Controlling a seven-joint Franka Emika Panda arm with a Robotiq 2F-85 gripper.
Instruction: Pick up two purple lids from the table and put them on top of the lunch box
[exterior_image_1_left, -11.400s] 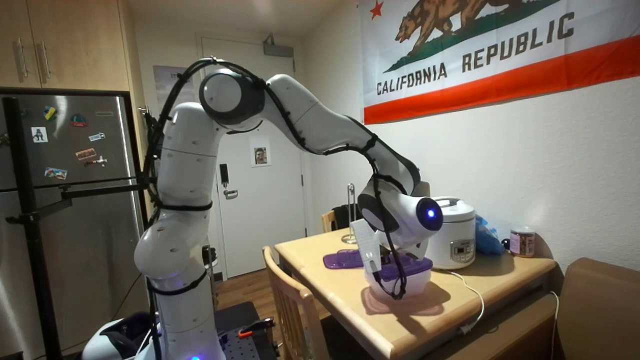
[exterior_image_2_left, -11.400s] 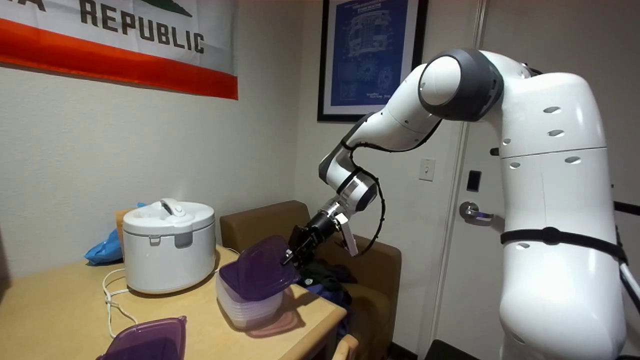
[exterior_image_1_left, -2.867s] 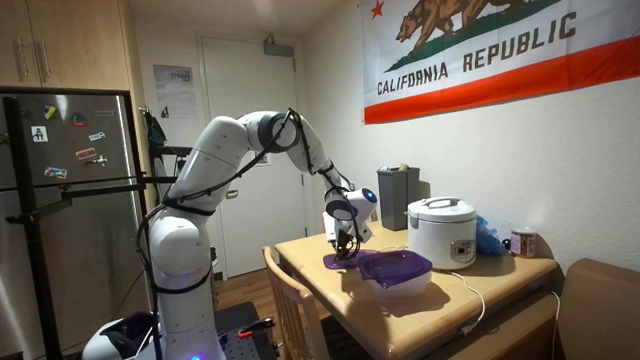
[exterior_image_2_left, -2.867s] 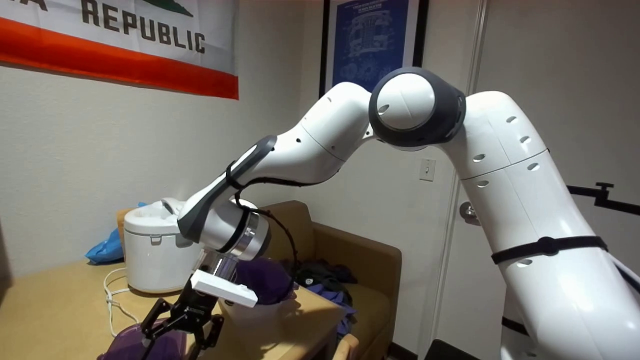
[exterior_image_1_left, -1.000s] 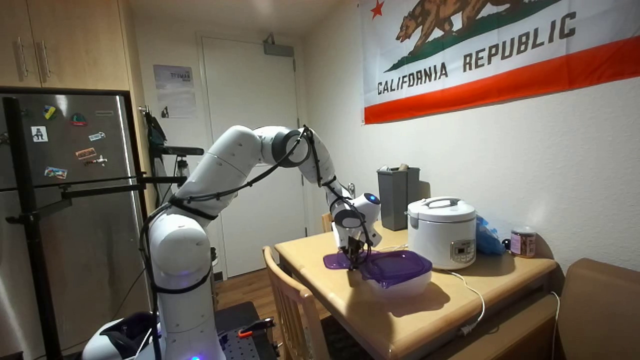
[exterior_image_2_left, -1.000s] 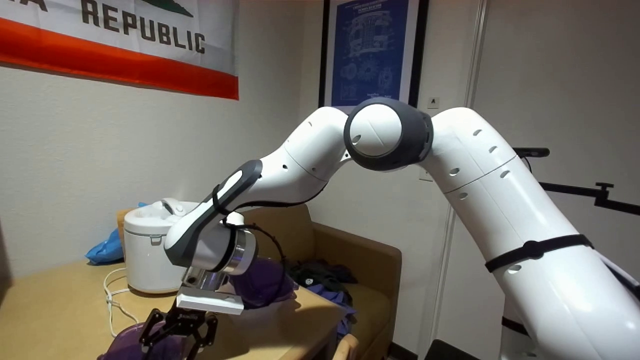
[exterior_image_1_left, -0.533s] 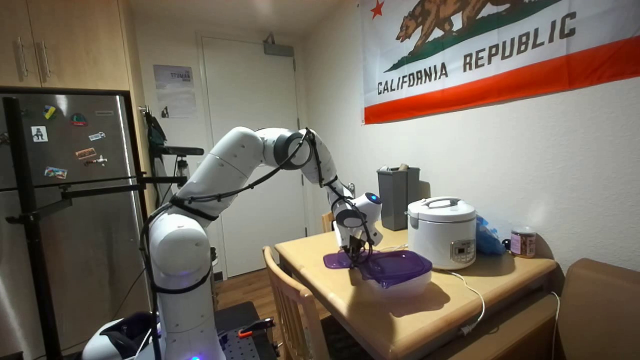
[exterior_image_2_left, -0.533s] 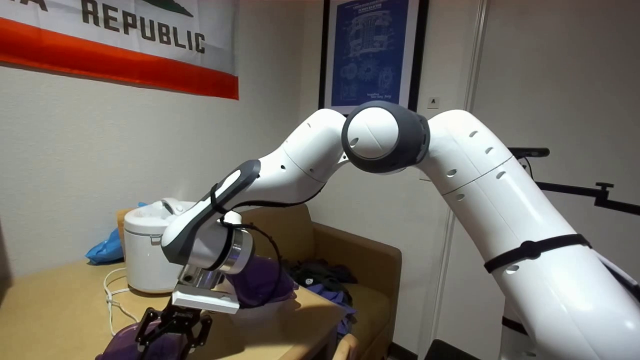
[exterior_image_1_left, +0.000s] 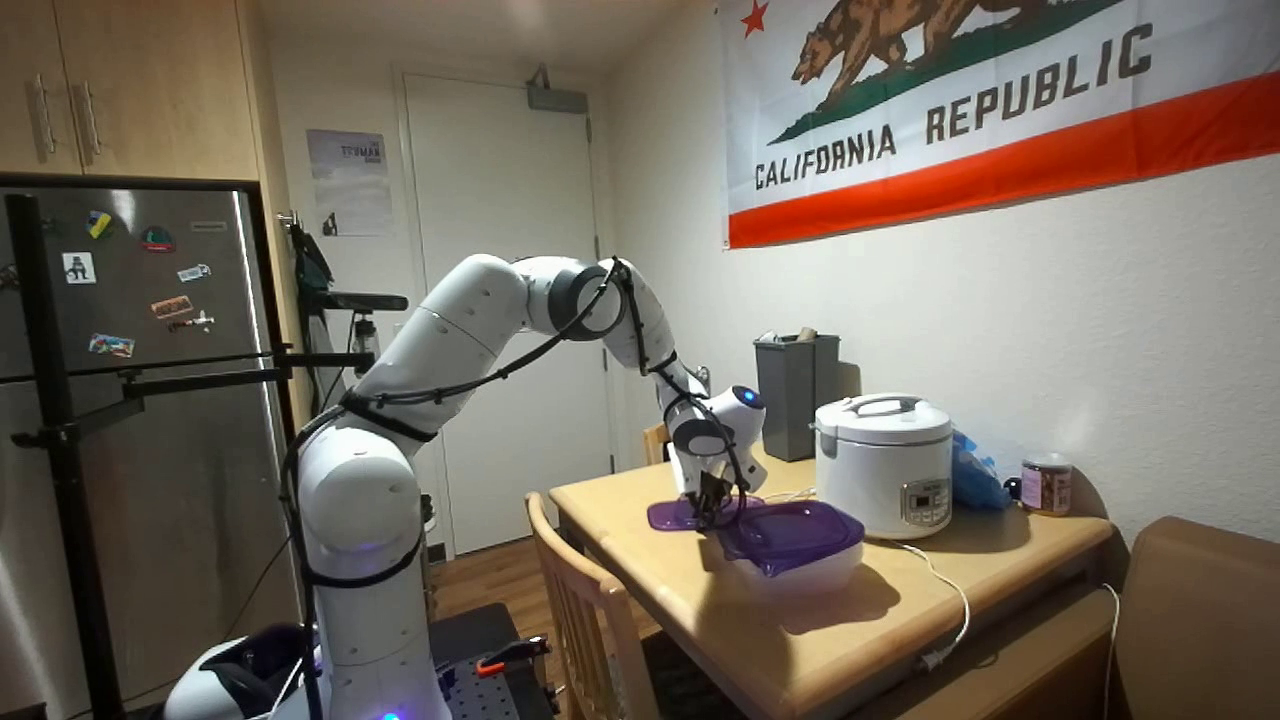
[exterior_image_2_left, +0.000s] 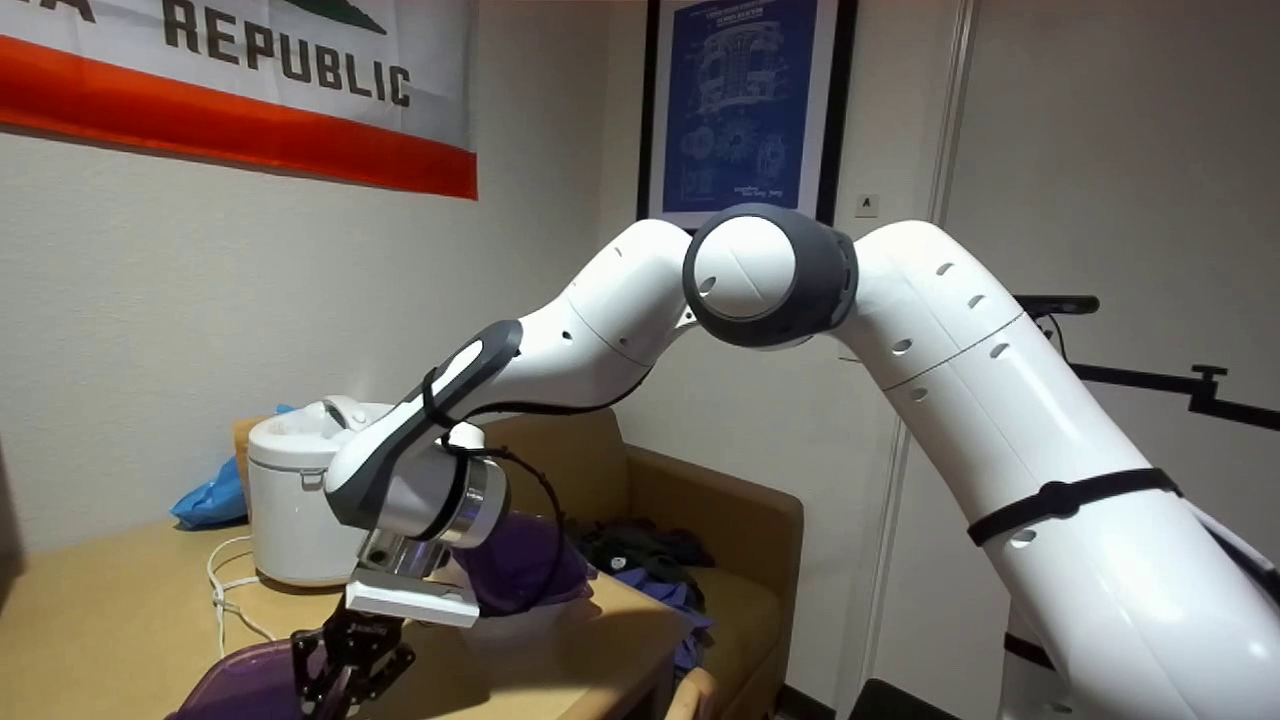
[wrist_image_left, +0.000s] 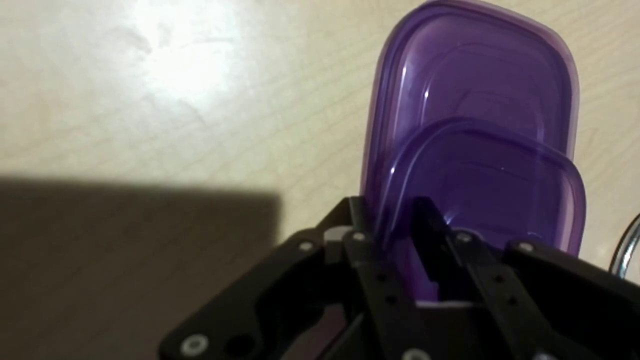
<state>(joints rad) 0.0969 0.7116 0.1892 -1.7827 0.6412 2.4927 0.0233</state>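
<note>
Wrist view: the gripper (wrist_image_left: 389, 205), fingers narrowly parted, is standing at the edge of a purple lid (wrist_image_left: 505, 190); whether it is grasping, I cannot tell. Farther, in an exterior view, another lid (exterior_image_1_left: 795, 530) is topping the lunch box (exterior_image_1_left: 815, 578) on the table (exterior_image_1_left: 612, 502).

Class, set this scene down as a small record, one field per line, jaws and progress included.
Lunch box: on the table, purple lid on top, fastening unclear
Overlapping in the wrist view: farther lid and nearer lid
Jaws: nearer lid's edge shows between them; whether gripped, cannot tell
Nearby: white cooker, grey bin, blue bag, jar
Progress: one lid on top, another not yet placed
</note>
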